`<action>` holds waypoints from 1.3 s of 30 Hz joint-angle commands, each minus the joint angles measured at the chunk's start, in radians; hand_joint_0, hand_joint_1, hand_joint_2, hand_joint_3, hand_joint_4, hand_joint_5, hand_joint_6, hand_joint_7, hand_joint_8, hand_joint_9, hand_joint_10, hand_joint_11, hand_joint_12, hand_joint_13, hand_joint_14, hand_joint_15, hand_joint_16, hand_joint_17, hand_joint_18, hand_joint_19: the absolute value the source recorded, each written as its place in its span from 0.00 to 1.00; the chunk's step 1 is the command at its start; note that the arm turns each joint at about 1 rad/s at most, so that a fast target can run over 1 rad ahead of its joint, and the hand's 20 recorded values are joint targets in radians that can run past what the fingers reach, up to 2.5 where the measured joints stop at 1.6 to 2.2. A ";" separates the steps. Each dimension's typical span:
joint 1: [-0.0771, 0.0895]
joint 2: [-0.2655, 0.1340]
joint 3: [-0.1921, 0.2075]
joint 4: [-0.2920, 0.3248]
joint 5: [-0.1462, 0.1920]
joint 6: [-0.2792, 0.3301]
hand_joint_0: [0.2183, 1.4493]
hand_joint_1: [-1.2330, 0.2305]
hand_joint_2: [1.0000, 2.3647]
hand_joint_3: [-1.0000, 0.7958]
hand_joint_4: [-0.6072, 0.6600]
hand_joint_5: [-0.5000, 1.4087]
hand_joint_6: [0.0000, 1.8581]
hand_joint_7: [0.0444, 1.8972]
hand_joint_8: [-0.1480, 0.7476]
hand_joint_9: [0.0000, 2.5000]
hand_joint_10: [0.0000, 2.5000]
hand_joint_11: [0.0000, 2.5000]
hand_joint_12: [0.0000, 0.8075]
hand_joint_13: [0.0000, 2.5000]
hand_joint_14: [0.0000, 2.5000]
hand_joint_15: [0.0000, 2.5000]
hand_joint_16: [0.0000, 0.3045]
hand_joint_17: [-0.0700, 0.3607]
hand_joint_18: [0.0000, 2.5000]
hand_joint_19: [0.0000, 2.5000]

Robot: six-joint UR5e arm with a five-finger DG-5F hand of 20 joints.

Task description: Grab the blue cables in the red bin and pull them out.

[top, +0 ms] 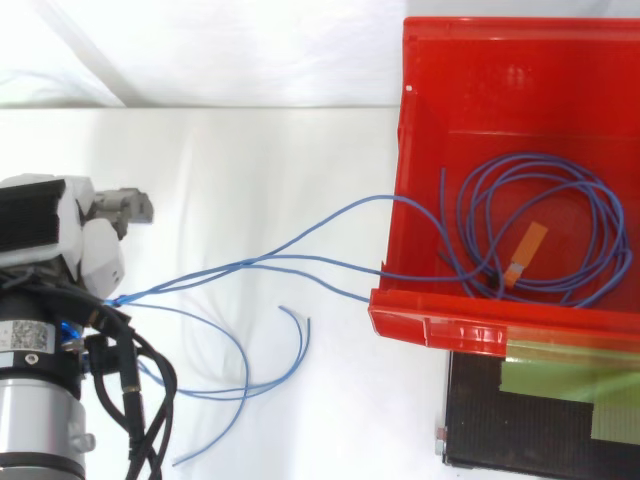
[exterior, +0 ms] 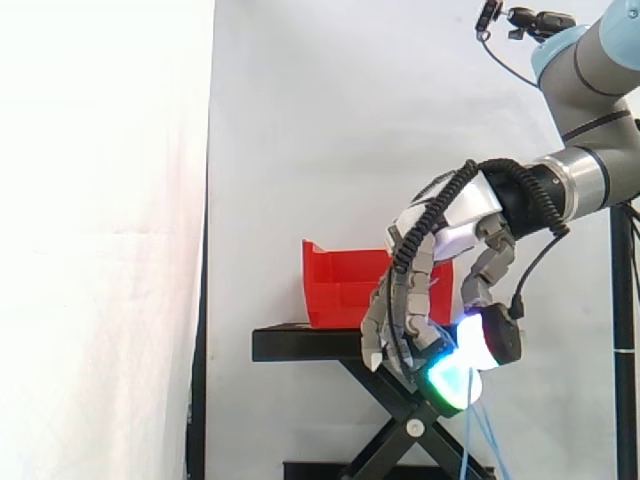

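The red bin (top: 432, 322) stands on the black stand (exterior: 300, 343), with loops of blue cable (top: 560, 220) coiled inside it. Several strands of the blue cables (top: 300, 243) run over the bin's low front wall and stretch across to my hand (top: 95, 250). The hand (exterior: 450, 215) is in front of the bin (exterior: 340, 285), with its fingers curled round the strands. Loose cable ends (exterior: 470, 440) hang down below the glowing fingertips (exterior: 450, 380) and curve away under the hand (top: 245, 385).
An orange tag (top: 525, 248) lies among the coils in the bin. The stand's top (top: 520, 420) carries green tape (top: 560, 385) beside the bin. A white curtain hangs behind, and a dark pole (exterior: 625, 340) stands at the right edge.
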 commanded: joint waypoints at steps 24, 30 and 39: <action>0.049 0.000 -0.069 -0.005 -0.026 1.052 0.58 0.28 0.00 0.00 0.61 0.78 0.15 0.34 0.53 0.36 0.01 0.25 0.43 0.28 0.01 0.26 0.13 0.38 0.22 0.27; 0.051 0.000 -0.071 -0.005 -0.026 1.061 0.58 0.28 0.00 0.00 0.60 0.78 0.16 0.34 0.53 0.36 0.01 0.25 0.44 0.32 0.01 0.30 0.13 0.38 0.22 0.27; 0.052 0.000 -0.098 -0.005 -0.031 1.112 0.58 0.28 0.00 0.00 0.61 0.78 0.16 0.34 0.53 0.36 0.01 0.25 0.47 0.39 0.01 0.35 0.13 0.38 0.22 0.27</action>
